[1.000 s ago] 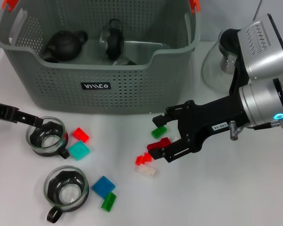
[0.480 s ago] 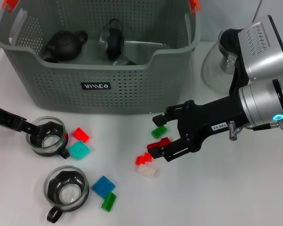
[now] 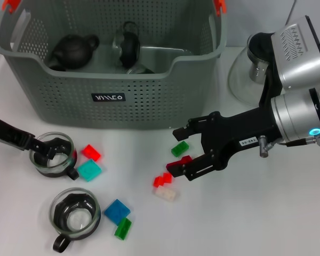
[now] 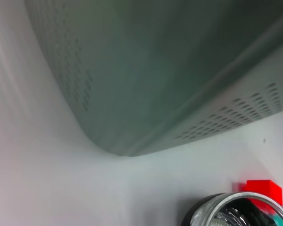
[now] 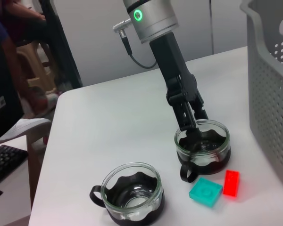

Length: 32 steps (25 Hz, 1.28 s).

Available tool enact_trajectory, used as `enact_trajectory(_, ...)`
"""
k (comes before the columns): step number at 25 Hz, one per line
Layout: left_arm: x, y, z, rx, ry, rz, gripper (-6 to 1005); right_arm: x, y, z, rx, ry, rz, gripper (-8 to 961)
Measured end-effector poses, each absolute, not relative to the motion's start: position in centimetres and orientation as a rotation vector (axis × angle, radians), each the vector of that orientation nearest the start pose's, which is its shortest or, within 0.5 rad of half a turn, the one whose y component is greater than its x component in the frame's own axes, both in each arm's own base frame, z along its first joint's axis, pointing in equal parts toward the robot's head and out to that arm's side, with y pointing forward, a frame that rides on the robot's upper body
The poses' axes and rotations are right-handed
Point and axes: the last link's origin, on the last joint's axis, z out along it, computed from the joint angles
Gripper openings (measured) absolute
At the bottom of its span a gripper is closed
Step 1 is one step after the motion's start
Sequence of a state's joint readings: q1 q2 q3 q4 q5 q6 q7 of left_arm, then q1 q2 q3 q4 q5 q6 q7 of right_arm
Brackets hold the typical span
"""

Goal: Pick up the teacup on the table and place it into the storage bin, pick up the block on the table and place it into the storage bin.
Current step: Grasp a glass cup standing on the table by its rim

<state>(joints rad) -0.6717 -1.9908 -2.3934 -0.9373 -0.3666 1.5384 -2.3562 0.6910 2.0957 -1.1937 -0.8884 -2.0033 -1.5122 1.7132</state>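
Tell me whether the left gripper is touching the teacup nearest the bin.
Touching. In the right wrist view the left gripper straddles the rim of the teacup, one finger inside the glass; the head view agrees.

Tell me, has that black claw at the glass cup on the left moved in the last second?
Yes. The left gripper has slid down and toward the robot, away from the storage bin, and now reaches into the teacup.
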Motion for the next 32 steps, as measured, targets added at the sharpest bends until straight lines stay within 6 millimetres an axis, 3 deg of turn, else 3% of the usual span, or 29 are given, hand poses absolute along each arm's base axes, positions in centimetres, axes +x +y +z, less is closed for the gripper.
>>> enact_trajectory(32, -29.8, 37.1, 5.5, -2.252, -1.436, 0.399, 900, 16.1, 35.3, -4.0, -3.1, 0.33, 0.337, 915)
